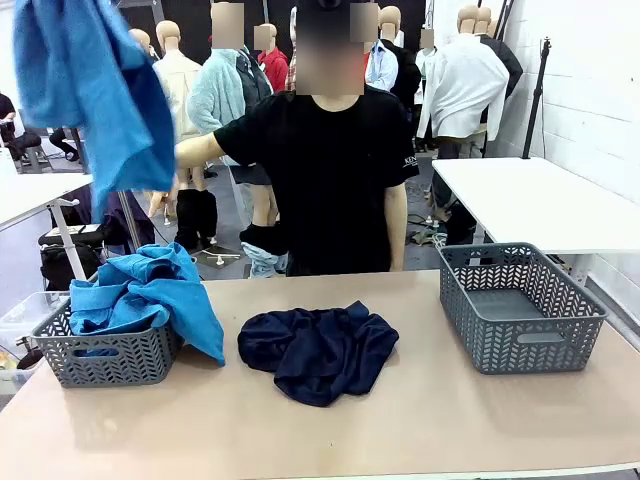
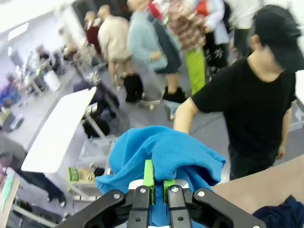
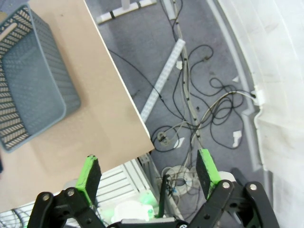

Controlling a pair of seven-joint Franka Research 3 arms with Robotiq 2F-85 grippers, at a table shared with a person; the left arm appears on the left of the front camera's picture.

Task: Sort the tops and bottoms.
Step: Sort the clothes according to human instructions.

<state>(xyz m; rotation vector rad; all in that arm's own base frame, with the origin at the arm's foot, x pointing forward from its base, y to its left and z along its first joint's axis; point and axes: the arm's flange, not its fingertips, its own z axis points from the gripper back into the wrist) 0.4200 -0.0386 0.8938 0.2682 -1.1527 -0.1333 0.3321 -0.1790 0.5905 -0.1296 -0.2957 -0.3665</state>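
Up at the far left of the front view, a blue top (image 1: 85, 90) hangs high in the air above the table, draped down in folds. The left wrist camera tells the story: the left gripper (image 2: 156, 183) has its 2 green pads pressed almost together, pinching a fold of that same blue top (image 2: 166, 156), which bunches over the fingers. Beyond it stands the person (image 2: 256, 90) in a black t-shirt, one arm reaching out toward the cloth.

Below, on the table's left side, a grey basket (image 1: 105, 355) is stuffed with another blue top (image 1: 140, 295), part of it spilling over the basket's right rim and down onto the tabletop (image 1: 420, 420).

Moving to the middle: the dark navy bottoms (image 1: 318, 350) lie crumpled on the table, just beside the spilled blue fabric, well apart from either basket's inside. In the left wrist view a corner of them (image 2: 280, 213) peeks in at the lower right.

On to the right side, where a 2nd grey basket (image 1: 520, 305) sits with nothing visible in it. The right wrist camera looks down past the table's edge at that basket (image 3: 28, 80) and a floor tangled with cables (image 3: 199, 109); the right gripper (image 3: 149, 168) has its green fingers spread wide, holding nothing.
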